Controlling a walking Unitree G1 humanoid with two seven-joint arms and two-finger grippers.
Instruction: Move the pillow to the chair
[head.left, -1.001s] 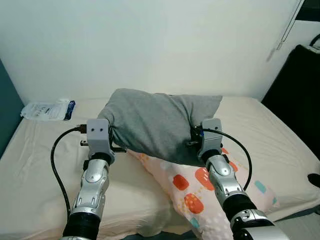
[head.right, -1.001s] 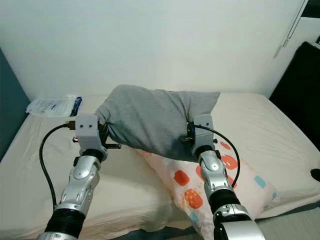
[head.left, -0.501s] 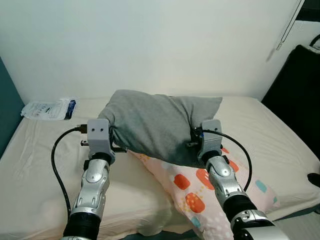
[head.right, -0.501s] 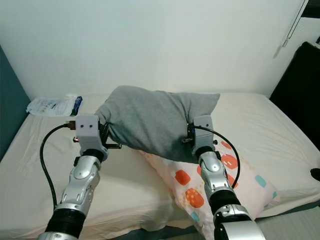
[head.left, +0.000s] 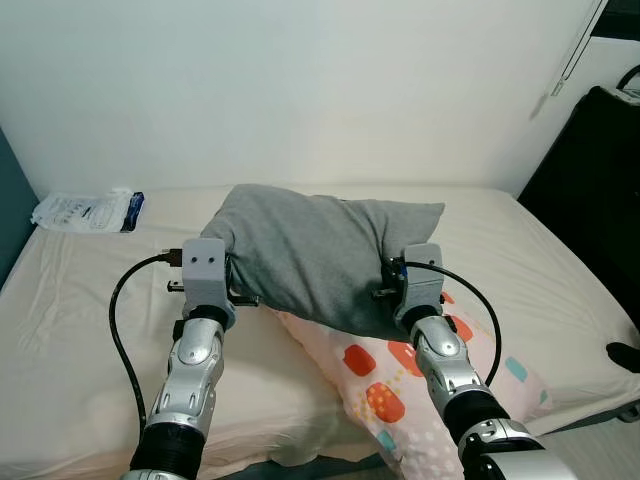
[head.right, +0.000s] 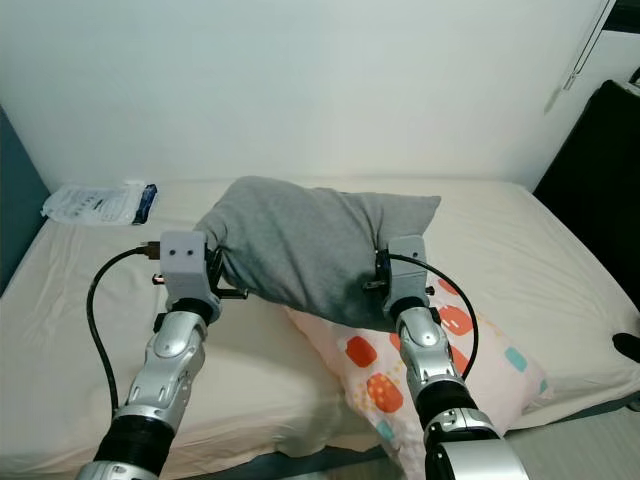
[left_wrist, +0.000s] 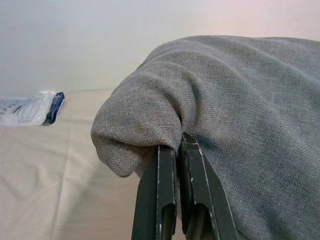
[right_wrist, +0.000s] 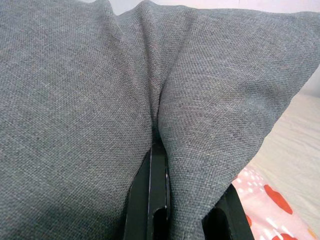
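Observation:
A grey pillow hangs lifted above the bed, held between my two arms. My left gripper is shut on a fold of fabric at the pillow's left end. My right gripper is shut on a pinch of fabric at its right end, with the cloth bulging around the fingers. The pillow's lower edge hovers just over a patterned pillow. At the right edge stands a tall black object that may be the chair; I cannot tell.
A pink pillow with orange and teal shapes lies on the bed's front right part, under the grey one. The cream bed spreads wide, with a plastic packet at its back left corner. A white wall rises behind.
The whole picture has shifted slightly, so the camera has moved. Both grippers keep the same hold on the grey pillow.

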